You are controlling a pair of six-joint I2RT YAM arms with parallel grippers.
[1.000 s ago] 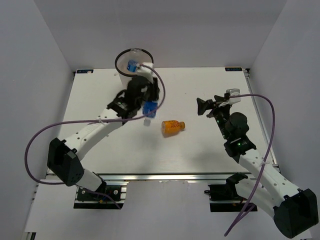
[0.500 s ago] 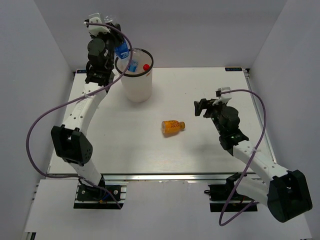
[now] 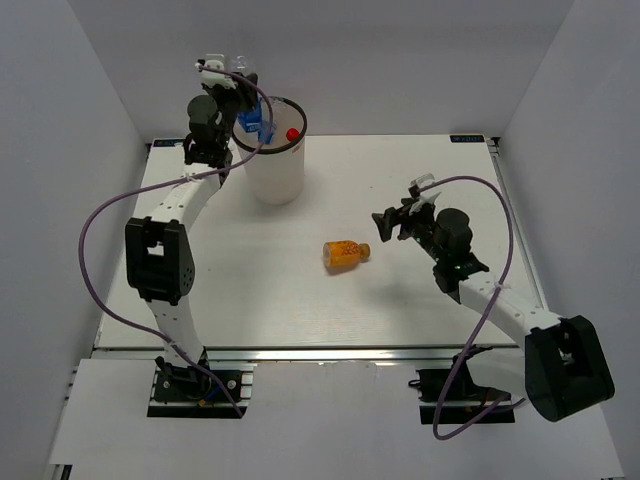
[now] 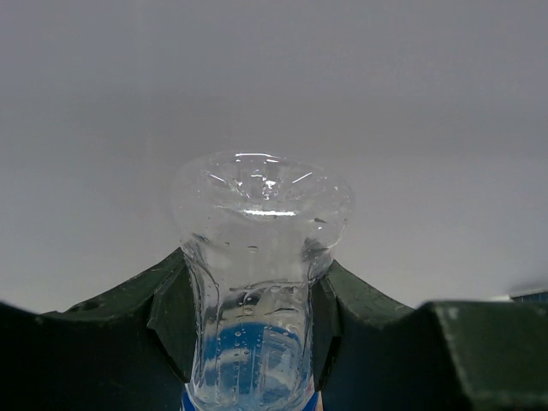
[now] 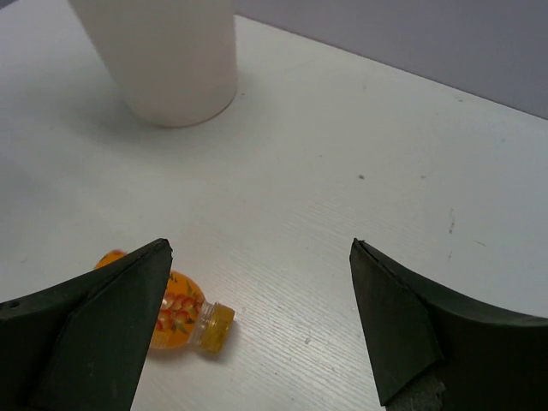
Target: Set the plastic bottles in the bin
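My left gripper (image 3: 243,110) is shut on a clear bottle with a blue label (image 3: 250,120) and holds it raised at the left rim of the white bin (image 3: 275,175). In the left wrist view the bottle (image 4: 257,257) stands base-up between the fingers of the left gripper (image 4: 255,330). A red cap (image 3: 292,134) and a bit of blue show inside the bin. An orange bottle (image 3: 345,254) lies on its side mid-table. My right gripper (image 3: 386,226) is open just right of it. In the right wrist view the orange bottle (image 5: 178,313) lies by the left finger of the right gripper (image 5: 259,248), with the bin (image 5: 167,60) beyond.
Grey walls close in the white table (image 3: 450,300) on the back and both sides. The left arm's purple cable (image 3: 95,225) loops out over the table's left edge. The right arm's cable (image 3: 510,255) arcs over the right side.
My left arm has lifted the blue-label bottle from above the table to the bin's rim and shifted it left. My right gripper has moved left towards the orange bottle.
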